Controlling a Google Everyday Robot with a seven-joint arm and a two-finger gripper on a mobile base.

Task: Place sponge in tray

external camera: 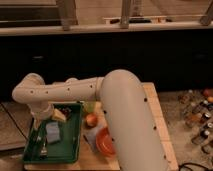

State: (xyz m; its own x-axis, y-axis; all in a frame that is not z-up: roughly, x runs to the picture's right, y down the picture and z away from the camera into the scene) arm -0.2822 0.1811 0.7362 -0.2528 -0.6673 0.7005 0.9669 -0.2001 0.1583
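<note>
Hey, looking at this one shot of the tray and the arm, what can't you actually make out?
- Pincer, camera view: low over the tray, too blurred to show whether it grips anything.
- Sponge, camera view: in the tray, but contact with the pincer is unclear.
- Table, camera view: its middle is hidden behind the arm.
- Bottles, camera view: too small to identify.

It looks like a lab or office kitchenette: a pale wooden slatted desk [159,115] stands before a long dark counter front, small bottles and jars [200,112] cluster right, and the tool [43,145] hangs over the dark green rectangular plastic tray [72,150].
</note>
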